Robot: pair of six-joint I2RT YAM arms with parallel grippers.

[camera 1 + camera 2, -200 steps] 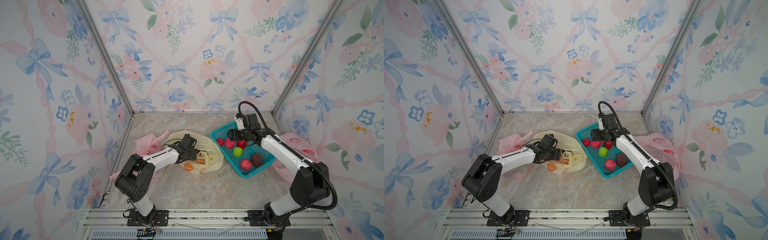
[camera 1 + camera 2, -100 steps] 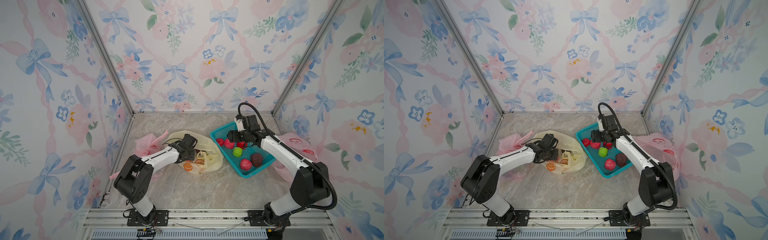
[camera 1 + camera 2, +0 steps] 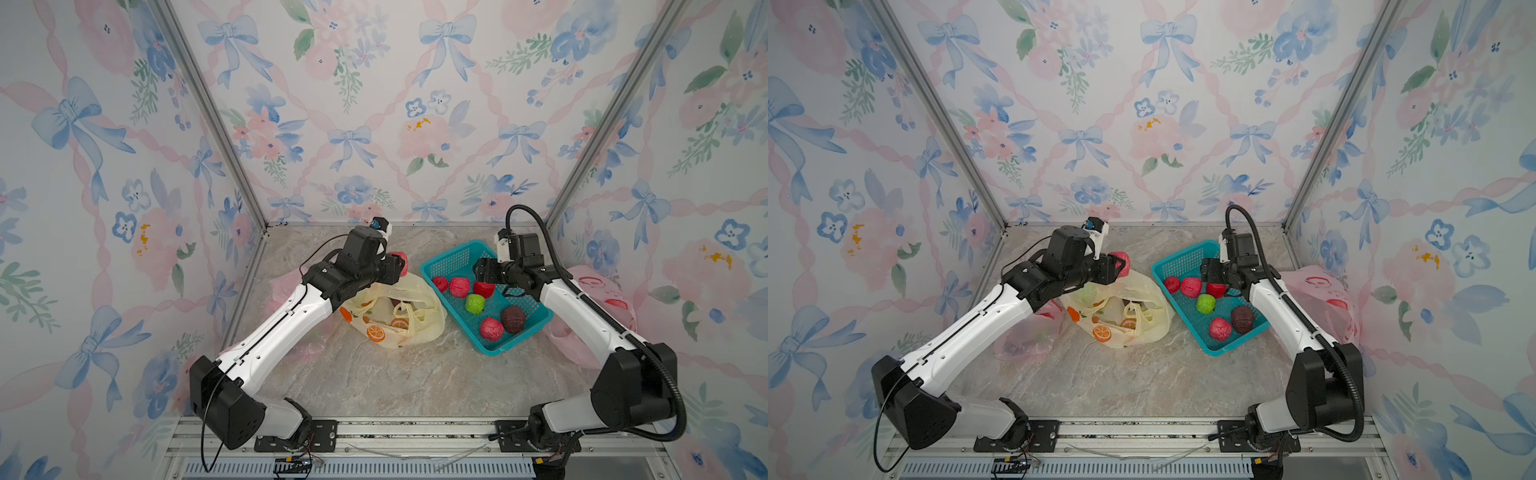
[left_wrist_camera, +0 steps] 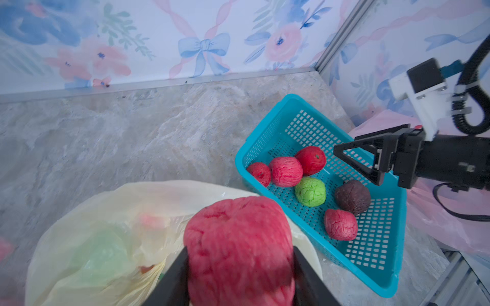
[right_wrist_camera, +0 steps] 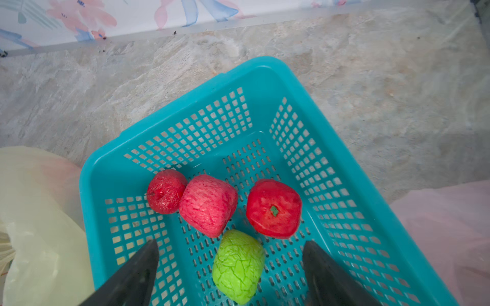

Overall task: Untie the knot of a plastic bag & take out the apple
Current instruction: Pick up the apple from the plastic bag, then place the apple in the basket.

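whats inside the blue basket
Six fruits lie in the basket: four red or pink, one green fruit, one dark brown fruit. The right gripper hangs over it, hiding some floor in both top views.

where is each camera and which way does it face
Top views: high at the front, looking down at the table; both arms show, left gripper shut on the red apple.
Left wrist: on the left arm, facing the basket; its fingers clamp the apple, right gripper ahead.
Right wrist: on the right arm, looking down into the basket between its open fingers.
Shared: all show the basket.
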